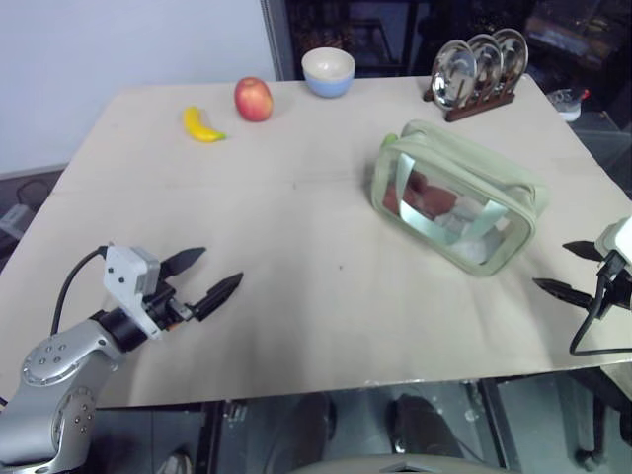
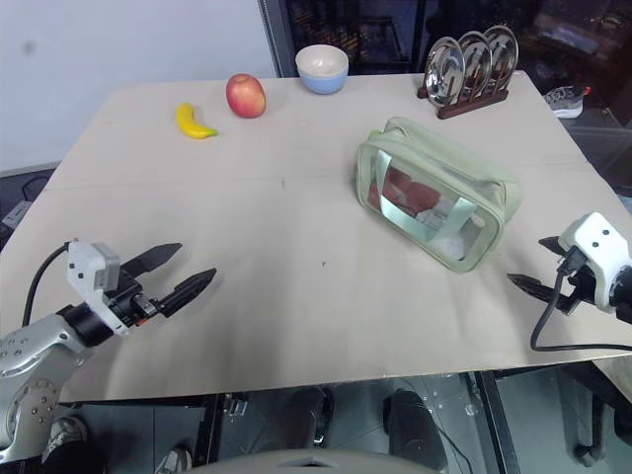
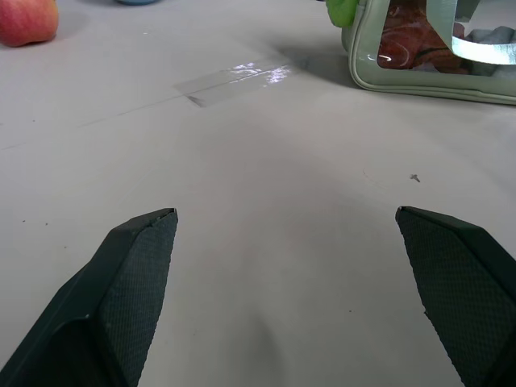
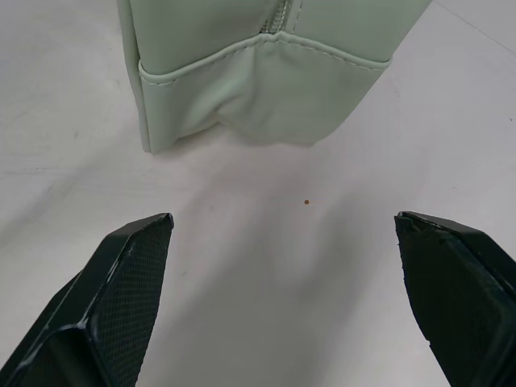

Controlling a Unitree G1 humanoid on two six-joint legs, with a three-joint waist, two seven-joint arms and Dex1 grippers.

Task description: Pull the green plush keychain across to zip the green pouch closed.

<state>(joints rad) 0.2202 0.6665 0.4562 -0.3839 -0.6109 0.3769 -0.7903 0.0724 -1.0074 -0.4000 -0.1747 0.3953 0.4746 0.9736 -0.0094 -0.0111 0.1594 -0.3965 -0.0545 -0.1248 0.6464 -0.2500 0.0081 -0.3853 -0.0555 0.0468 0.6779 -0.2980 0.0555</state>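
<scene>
The green plush keychain [image 3: 342, 11] shows as a small bright lime tuft at the far end of the green pouch [image 1: 456, 194], the end turned away from the right gripper [image 2: 541, 265] and toward the back of the counter [image 1: 296, 247]. In the left wrist view it sits well ahead of the left gripper [image 1: 209, 275], at the pouch's near corner, with bare counter between it and the jaws. In the head views it is barely a speck at the pouch's far corner [image 1: 391, 139].

The pouch stands upright on the counter, slanted, its clear side and pale webbing handle facing the robot, with red and white contents visible through the plastic. Its closer end lies just ahead of the right gripper; the right wrist view shows that end panel and the end of the zipper line [image 4: 278, 16], with a strip of counter between them and the jaws. The left gripper is well apart from the pouch, off to its other side.

Both pairs of jaws are spread wide and hold nothing, hovering above the counter.

Farther beyond the left jaws lie a banana [image 1: 201, 125], an apple [image 1: 253, 99] and a bowl [image 1: 328, 71]; beyond the pouch stands a rack of metal plates [image 1: 478, 69].
</scene>
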